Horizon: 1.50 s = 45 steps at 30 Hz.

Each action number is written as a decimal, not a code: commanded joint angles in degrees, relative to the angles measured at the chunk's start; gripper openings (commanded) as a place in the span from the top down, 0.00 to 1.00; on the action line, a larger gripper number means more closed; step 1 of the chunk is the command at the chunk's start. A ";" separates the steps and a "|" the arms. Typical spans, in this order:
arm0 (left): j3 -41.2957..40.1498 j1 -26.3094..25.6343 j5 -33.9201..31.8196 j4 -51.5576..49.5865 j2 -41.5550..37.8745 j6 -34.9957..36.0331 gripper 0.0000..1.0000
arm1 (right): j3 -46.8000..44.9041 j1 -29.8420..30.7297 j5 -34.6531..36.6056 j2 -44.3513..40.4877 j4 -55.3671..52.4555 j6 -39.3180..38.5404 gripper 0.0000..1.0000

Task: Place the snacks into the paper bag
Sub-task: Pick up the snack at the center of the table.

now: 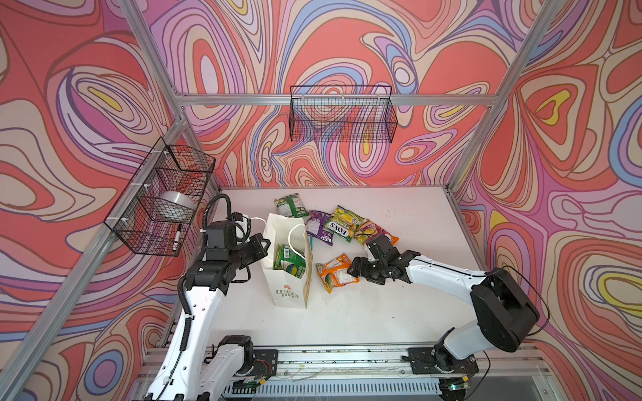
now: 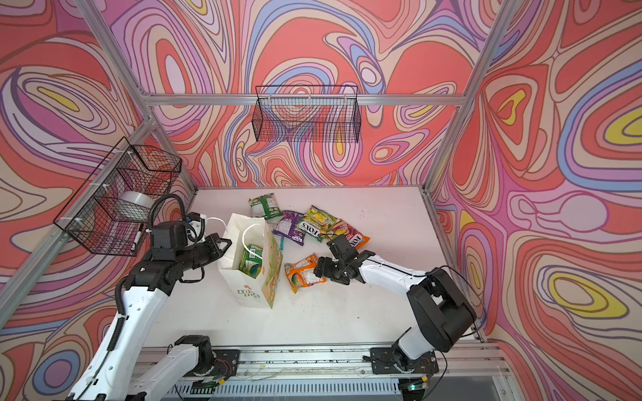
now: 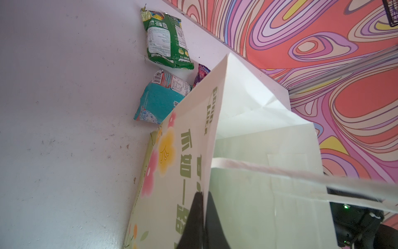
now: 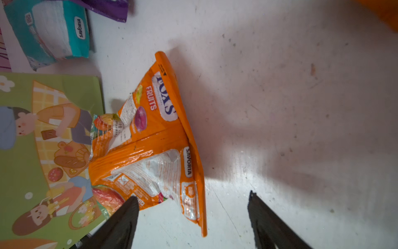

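In both top views the orange snack pouch [image 1: 335, 274] lay flat on the desk [image 1: 382, 319], just beside the paper bag [image 1: 288, 295]. It looked light, soft and crinkly, so its flat edge seemed the best place to pinch. In the left wrist view the left claw [image 3: 203, 196] was pinched tight on the bag's wall. In the right wrist view the right claw [image 4: 191, 198] stood wide open and held nothing, and the pouch's end lay between its jaws, close to the bag.

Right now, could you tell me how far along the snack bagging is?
Done: one green pouch lies inside the paper bag. In hand: the left gripper pinches the bag's rim; the right gripper, open, brackets one edge of the orange pouch. Left: it plus five other pouches on the table.
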 commanded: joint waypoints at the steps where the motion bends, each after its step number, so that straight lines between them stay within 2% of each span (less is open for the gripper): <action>1: 0.83 0.16 -0.42 -0.92 0.31 0.35 1.00 | -0.73 -0.28 -2.36 2.35 4.28 0.40 0.23; 7: 0.83 0.16 -0.31 -0.92 0.23 0.36 1.00 | -2.04 -0.25 -4.52 4.14 7.49 1.50 0.40; 14: 0.79 0.16 -0.20 -0.91 0.14 0.25 1.00 | -2.38 -0.19 -6.12 4.61 8.52 1.59 0.65; 21: 0.74 0.16 0.15 -0.77 0.31 0.33 1.00 | -1.63 -0.24 -5.81 2.26 7.41 1.33 0.80; 27: 0.65 0.16 0.32 -0.66 0.31 0.16 1.00 | -0.36 -0.18 -6.17 0.70 6.52 1.41 0.97; 30: 0.61 0.14 0.43 -0.58 0.36 0.19 1.00 | 0.80 -0.20 -5.75 -0.20 5.36 1.08 1.00; 45: 0.49 0.16 1.98 0.02 0.40 0.00 1.00 | 8.48 -0.22 -0.47 -6.05 -2.54 -1.85 1.00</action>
